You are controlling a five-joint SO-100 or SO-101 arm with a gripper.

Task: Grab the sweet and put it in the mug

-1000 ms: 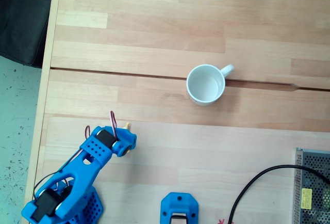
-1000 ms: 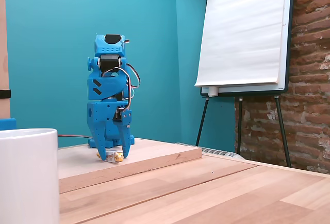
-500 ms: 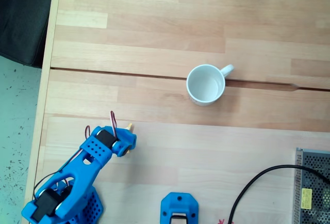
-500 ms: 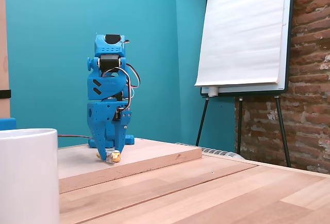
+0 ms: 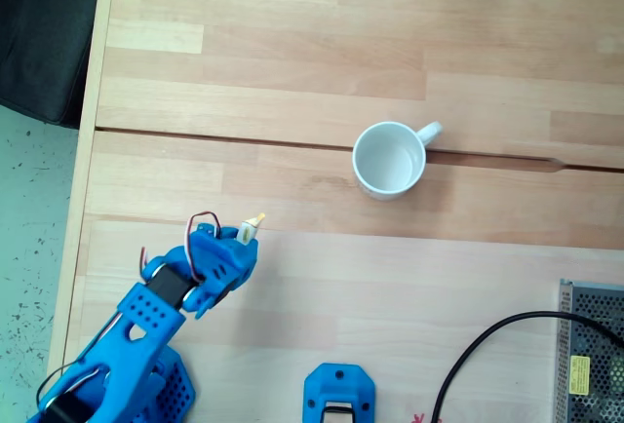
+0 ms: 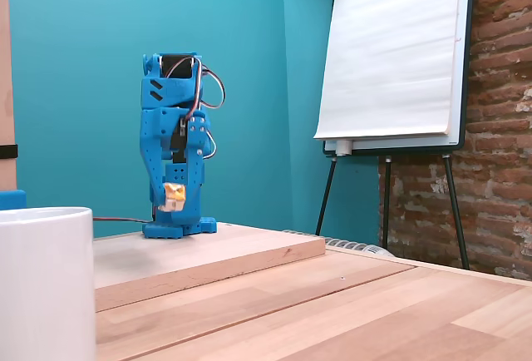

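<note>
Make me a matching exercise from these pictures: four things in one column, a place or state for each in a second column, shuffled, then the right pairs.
Things:
1. sweet
2. mug
3. flip chart
4. black cable

Places or states:
A. stands on thin legs before the brick wall
B. held off the table in the gripper
C. empty, handle toward the upper right in the fixed view from above
D. curves over the wood toward the metal mesh box

Pairs: 1-B, 2-C, 3-A, 4-D

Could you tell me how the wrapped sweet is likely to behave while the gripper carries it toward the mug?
The sweet is tiny against the gripper, so probably very light. Its twisted wrapper end sticks out past the fingers and likely flexes. The glossy-looking wrapper may slip in a narrow pinch.
</note>
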